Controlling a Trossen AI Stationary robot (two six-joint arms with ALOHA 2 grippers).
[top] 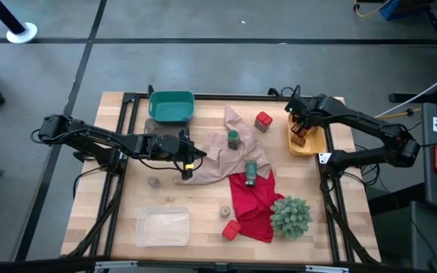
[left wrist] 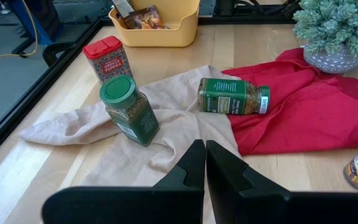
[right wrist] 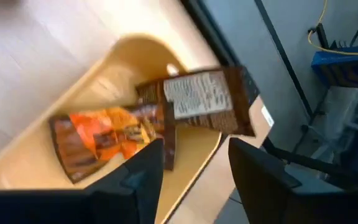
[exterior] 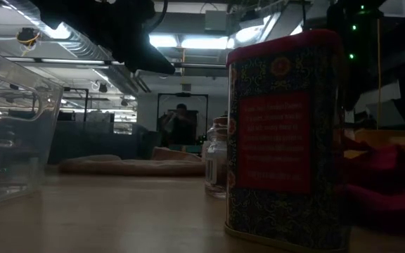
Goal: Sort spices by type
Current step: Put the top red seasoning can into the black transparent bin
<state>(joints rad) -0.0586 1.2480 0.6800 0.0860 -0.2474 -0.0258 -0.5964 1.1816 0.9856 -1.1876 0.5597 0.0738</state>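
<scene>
Right end effector (right wrist: 191,165) released above packets (right wrist: 160,121), blurred; left end effector (left wrist: 204,163) clenched.

One camera looks straight down on the table (top: 203,201), another sits level beside a red tin (exterior: 287,140), and both wrist cameras peer past their pincers, sharing the yellow bin (left wrist: 166,28).

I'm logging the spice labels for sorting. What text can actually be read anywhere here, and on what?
No text reads clearly enough to quote.
red tin: a red label panel with lines of print, too dark to read.
upright green jar: label too small.
lying green jar: label too small.
brown packet: white print panel, blurred.
</scene>
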